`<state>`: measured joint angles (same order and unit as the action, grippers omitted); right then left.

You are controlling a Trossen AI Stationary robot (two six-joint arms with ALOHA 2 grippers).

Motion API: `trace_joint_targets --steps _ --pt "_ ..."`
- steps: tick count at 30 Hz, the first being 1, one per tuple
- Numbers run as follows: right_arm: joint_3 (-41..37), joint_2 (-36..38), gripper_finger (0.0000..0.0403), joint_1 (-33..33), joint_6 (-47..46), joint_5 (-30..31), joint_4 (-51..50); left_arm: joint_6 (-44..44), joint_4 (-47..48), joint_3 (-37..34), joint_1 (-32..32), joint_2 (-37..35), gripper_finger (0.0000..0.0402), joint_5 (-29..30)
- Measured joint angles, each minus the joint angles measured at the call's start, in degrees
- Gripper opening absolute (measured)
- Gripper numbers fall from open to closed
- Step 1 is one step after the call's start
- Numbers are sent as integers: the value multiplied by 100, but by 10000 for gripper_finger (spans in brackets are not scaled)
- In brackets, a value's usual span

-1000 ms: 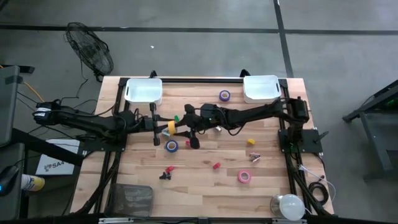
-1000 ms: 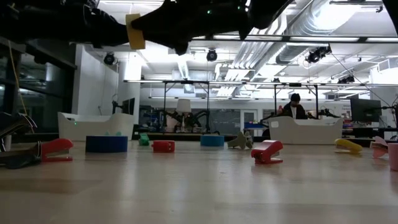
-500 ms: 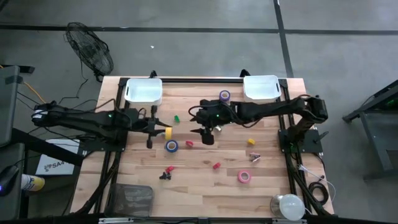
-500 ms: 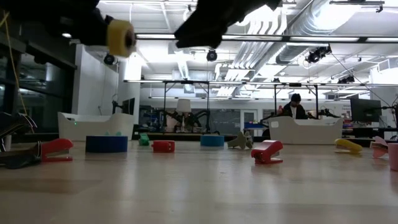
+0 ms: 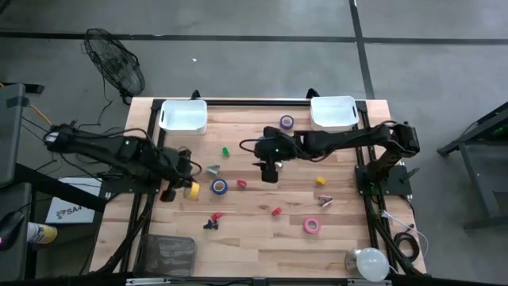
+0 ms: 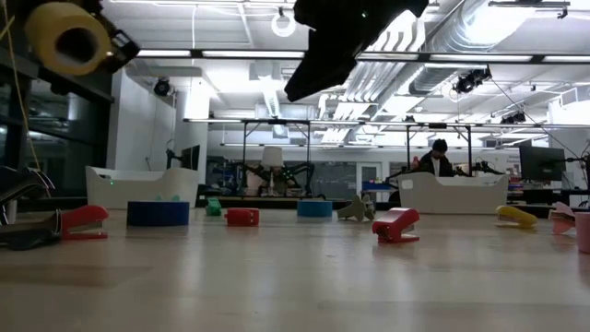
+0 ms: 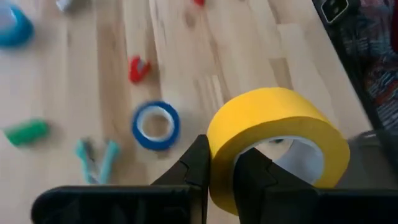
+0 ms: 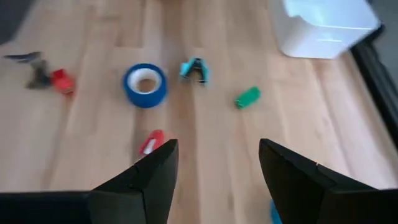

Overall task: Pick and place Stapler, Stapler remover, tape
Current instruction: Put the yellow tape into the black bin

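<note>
Pale wood planks make up the table [image 5: 262, 238], which carries two white bins [image 5: 183, 116] [image 5: 332, 112] at its far edge. Two dark arms reach inward above it. The left gripper [image 7: 219, 163] is clamped on a yellow tape roll [image 5: 191, 191], held off the surface near the table's left edge, beside a blue roll [image 5: 219, 186]. The right gripper [image 8: 214, 163] hangs over the middle with fingers spread and nothing between them. Three more rolls lie flat: that blue one, a purple one [image 5: 286, 122] by the right bin, and a pink one [image 5: 312, 226] toward the near right. Small pieces lie scattered: three red [image 5: 276, 212], one green [image 5: 225, 150], one yellow [image 5: 321, 181].
</note>
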<state>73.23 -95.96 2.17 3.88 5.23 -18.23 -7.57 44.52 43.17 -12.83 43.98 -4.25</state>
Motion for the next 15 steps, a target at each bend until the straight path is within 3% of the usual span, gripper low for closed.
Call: trace_joint_targets --steps 8,15 --pt "0 0 216 11 -2 578 -123 -2834 13 -1 -1845 600 38 904" --pt "0 0 216 11 105 641 -170 -4601 -393 -1 -3249 1603 39 974"
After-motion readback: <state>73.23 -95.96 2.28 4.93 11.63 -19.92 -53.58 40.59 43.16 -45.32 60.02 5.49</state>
